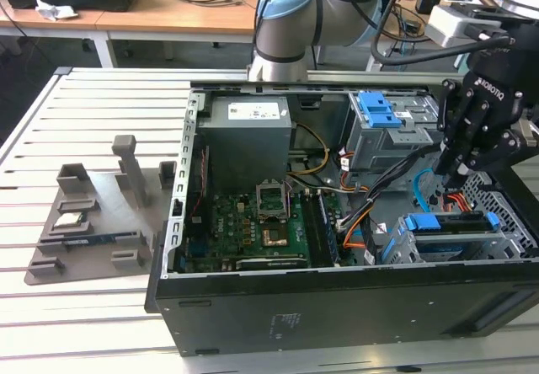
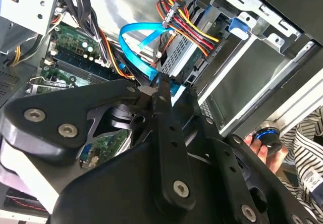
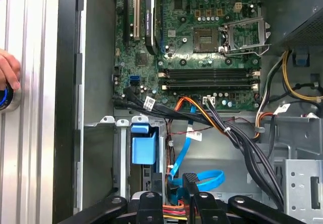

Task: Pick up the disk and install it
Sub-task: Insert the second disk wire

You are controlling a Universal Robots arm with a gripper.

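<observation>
The gripper (image 1: 459,170), fingers parted and empty, hovers just above the disk (image 1: 446,222) in the drive cage (image 1: 505,243); it should stay clear of the blue cable (image 2: 144,45).

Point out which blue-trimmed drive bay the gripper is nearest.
The lower bay at the case's front corner; the gripper hangs just above it. The other bay sits farther back.
</observation>
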